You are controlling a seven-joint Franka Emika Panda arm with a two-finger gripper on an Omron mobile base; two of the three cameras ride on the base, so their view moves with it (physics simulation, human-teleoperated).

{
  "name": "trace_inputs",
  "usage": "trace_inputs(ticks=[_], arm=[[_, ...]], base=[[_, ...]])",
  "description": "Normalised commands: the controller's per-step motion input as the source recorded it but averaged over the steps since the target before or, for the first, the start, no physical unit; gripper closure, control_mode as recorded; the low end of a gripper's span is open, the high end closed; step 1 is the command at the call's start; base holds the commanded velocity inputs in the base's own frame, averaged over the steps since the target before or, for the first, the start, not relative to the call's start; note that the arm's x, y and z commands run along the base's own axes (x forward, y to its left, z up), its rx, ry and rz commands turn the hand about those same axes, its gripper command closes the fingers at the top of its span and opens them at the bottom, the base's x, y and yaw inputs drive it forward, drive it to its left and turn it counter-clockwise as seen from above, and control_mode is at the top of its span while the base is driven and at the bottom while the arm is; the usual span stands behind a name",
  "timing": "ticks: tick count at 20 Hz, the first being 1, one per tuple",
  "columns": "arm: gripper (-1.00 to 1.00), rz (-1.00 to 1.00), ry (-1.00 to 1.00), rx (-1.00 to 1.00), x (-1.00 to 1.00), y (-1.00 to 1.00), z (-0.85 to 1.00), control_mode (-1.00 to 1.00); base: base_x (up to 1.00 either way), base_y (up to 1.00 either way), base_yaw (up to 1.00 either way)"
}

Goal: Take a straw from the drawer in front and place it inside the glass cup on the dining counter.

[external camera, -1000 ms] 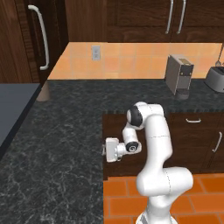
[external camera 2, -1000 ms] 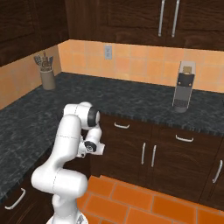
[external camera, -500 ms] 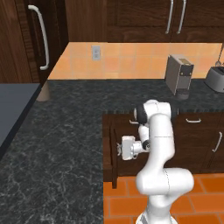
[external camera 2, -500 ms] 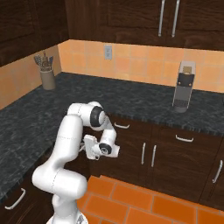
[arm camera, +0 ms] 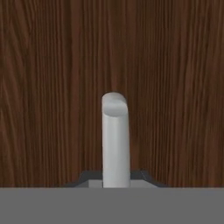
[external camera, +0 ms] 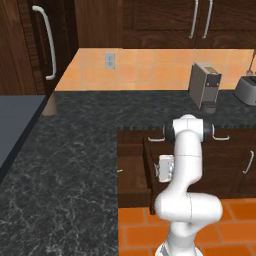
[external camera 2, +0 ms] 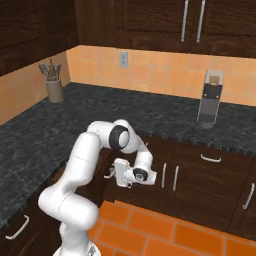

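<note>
- Right now, gripper (external camera 2: 111, 173) at lower centre of right base view, at the drawer (external camera: 148, 165) front, pinching its silver handle (arm camera: 115, 140).
- drawer pulled out, left base view centre.
- Tiny green straw (external camera: 120, 171) tip at drawer's left.

A rendered home kitchen.
Black speckled granite worktop (external camera: 75, 150), dark wood cabinets (external camera 2: 210, 175), orange tiled backsplash (external camera 2: 160, 67), utensil holder (external camera 2: 54, 90) at ten o'clock.

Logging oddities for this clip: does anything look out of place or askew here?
One drawer stands pulled out from the dark cabinet row while its neighbours sit flush. That fits the task: the hand is at its silver handle. Nothing spilled or damaged.
</note>
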Motion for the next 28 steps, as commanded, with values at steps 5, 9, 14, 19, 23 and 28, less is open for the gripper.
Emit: trace_inputs(ticks=[5,9,14,19,23,28], arm=[[-1.00,0.00,0.00,0.00,0.00,-0.99,0.00,-1.00],[-1.00,0.00,0.00,-0.01,0.00,-0.96,0.00,-1.00],[-1.00,-0.01,-0.03,-0.03,-0.02,-0.79,0.31,-1.00],[-1.00,0.00,-0.18,0.00,-0.17,0.08,0.99,-1.00],[-1.00,0.00,-0.21,-0.10,-0.17,0.66,1.00,-1.00],[-1.00,0.00,-0.17,-0.29,-0.09,0.88,1.00,-1.00]], base=[[0.00,0.00,0.00],[0.00,0.00,0.00],[0.00,0.00,0.00],[0.00,0.00,0.00],[0.00,0.00,0.00],[0.00,0.00,0.00]])
